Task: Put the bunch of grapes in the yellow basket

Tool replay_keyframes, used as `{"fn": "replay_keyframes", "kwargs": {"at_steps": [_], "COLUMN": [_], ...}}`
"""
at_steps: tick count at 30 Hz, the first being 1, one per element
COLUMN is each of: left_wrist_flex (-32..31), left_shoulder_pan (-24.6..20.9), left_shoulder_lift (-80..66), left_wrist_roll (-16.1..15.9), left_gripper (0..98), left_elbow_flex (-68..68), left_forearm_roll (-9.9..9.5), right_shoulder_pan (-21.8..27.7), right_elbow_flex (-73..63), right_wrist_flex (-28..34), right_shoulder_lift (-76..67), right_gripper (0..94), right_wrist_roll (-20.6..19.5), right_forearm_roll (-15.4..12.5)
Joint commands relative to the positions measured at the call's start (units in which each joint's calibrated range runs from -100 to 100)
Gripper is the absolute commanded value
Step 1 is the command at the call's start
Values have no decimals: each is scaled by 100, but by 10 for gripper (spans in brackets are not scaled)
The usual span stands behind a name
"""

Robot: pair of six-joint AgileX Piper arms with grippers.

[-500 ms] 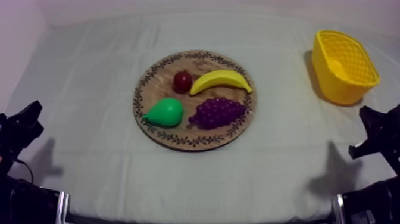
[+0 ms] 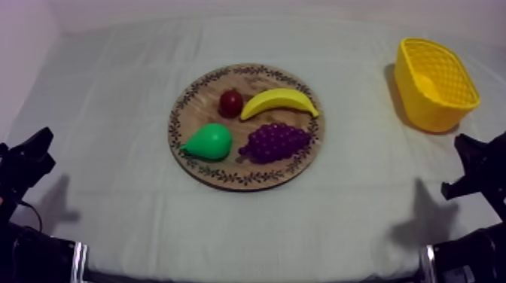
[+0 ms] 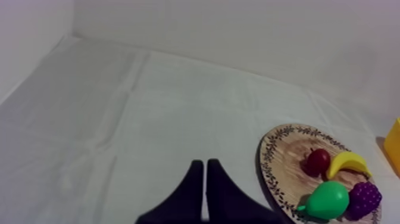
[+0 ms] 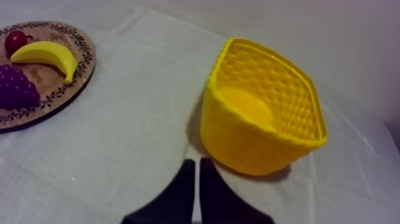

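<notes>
Plainly, left pincer (image 3: 205, 162) and right pincer (image 4: 194, 161) are pressed together, bunch of grapes (image 2: 275, 142) resting on wooden board (image 2: 197, 110).

The board (image 2: 226, 178) lies in the middle of the table (image 2: 113, 98) with 4 toy fruits on it. On its back half, the small fruit (image 2: 230, 103) is at the left and the banana (image 2: 278, 101) just beside it at the right. On the front half, the pear (image 2: 208, 141) is at the left and the bunch of grapes (image 2: 275, 142) at the right, before the banana. The basket (image 2: 422, 105) stands at the far right, well apart from the board.
</notes>
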Motion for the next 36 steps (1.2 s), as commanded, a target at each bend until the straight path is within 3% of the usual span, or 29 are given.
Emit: {"fn": "replay_keyframes", "kwargs": {"at_steps": [1,36], "left_wrist_flex": [-5,-5], "left_shoulder_pan": [0,0], "left_shoulder_lift": [0,0], "left_wrist_roll": [1,1], "left_gripper": [1,1], "left_elbow_flex": [-3,-3], "left_forearm_roll": [-3,-3], "right_shoulder_pan": [-1,-6], "right_elbow_flex": [-2,-22], "right_wrist_flex": [11,24], "right_shoulder_lift": [-3,-1], "right_gripper": [5,4], "right_wrist_roll": [5,129], "right_forearm_roll": [-3,22]}}
